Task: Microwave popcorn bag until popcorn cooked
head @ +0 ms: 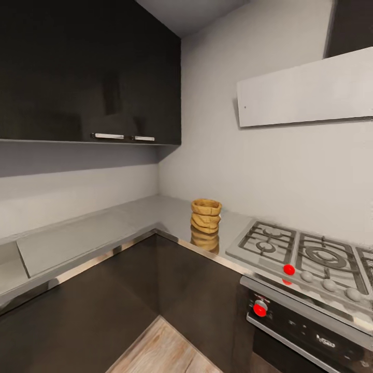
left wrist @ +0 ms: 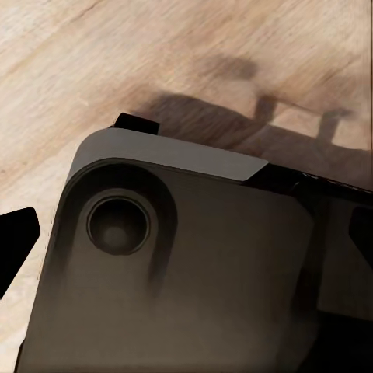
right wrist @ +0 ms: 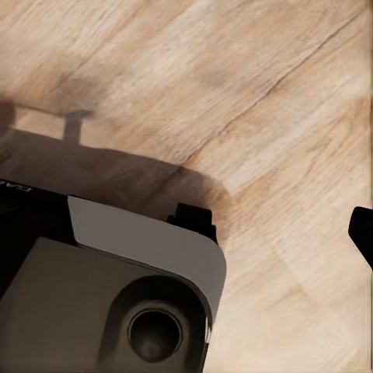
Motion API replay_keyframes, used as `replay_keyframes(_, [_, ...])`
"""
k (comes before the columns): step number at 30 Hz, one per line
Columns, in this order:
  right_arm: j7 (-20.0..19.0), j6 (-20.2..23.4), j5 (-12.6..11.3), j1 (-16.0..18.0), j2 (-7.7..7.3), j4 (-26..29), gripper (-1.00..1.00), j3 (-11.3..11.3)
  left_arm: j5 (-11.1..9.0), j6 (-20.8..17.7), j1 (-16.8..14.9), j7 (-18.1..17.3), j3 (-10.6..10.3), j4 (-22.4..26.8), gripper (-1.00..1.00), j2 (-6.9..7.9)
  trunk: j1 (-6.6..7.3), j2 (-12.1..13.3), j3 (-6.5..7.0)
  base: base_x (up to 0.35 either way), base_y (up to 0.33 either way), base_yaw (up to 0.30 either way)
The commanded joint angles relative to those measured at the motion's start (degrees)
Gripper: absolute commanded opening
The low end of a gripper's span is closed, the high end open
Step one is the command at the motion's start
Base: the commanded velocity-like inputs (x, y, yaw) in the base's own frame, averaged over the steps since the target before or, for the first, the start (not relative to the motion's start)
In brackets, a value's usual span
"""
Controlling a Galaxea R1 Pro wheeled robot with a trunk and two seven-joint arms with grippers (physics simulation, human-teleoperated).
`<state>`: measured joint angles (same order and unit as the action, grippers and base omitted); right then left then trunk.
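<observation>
The popcorn bag [head: 205, 216], a small tan-brown crumpled sack with an open round mouth, stands upright on the grey countertop [head: 93, 235] near its inner corner, just left of the hob. Its reflection shows on the glossy top below it. The microwave and the popcorn are out of view. In the left wrist view my left gripper [left wrist: 190, 241] hangs open over the robot's dark base [left wrist: 179, 287], with its fingertips [left wrist: 17, 249] at opposite picture edges. In the right wrist view my right gripper [right wrist: 186, 233] hangs over the wooden floor [right wrist: 256, 93], one dark fingertip [right wrist: 362, 233] showing at the edge.
A gas hob [head: 305, 254] with one red knob [head: 288, 269] sits right of the bag, above a black oven front [head: 311, 331]. A grey hood [head: 305, 88] hangs over it. Dark upper cabinets [head: 88, 72] line the left wall. Wooden floor [head: 160, 347] lies before the L-shaped cabinets.
</observation>
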<state>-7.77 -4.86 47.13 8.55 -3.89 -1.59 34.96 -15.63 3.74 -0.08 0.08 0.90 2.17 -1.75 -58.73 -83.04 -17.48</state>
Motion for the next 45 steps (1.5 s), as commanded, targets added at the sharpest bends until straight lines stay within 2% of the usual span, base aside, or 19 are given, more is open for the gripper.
replay_keyframes(1, [-0.1, -0.3, 0.3, 0.1, -0.07, -0.2, 1.00, 0.5, -0.2, 0.1, 0.0, 0.0, 0.1, 0.1, 1.00, -0.01, 0.01, 0.0, -0.07, 0.000, -0.077, 0.000])
replay_keyframes(11, [-0.1, -0.2, 0.2, 0.1, -0.07, -0.2, 1.00, 0.4, -0.3, 0.2, 0.0, 0.1, 0.2, 0.1, 1.00, -0.09, 0.01, 0.0, -0.07, 0.000, -0.009, 0.000])
replay_keyframes(30, [-0.5, 0.4, 0.5, 0.1, -0.17, -0.2, 1.00, 0.3, -0.3, 0.2, 0.0, 0.1, 0.1, 0.0, 1.00, -0.01, 4.18, 7.6, 3.35, 0.000, 0.000, 0.000])
replay_keyframes(33, [-0.5, 0.7, 0.2, 0.1, 0.25, -0.2, 1.00, 0.5, -0.2, 0.2, 0.0, 0.1, 0.1, 0.0, 1.00, -0.01, 4.84, 8.8, 3.88, 0.000, 0.000, 0.000])
replay_keyframes(45, [-0.2, 0.5, -0.2, 0.1, 0.15, -0.2, 1.00, 0.8, -0.2, 0.2, 0.0, 0.1, 0.1, 0.1, 1.00, -0.01, 7.47, 13.6, 5.92, 0.000, 0.000, 0.000])
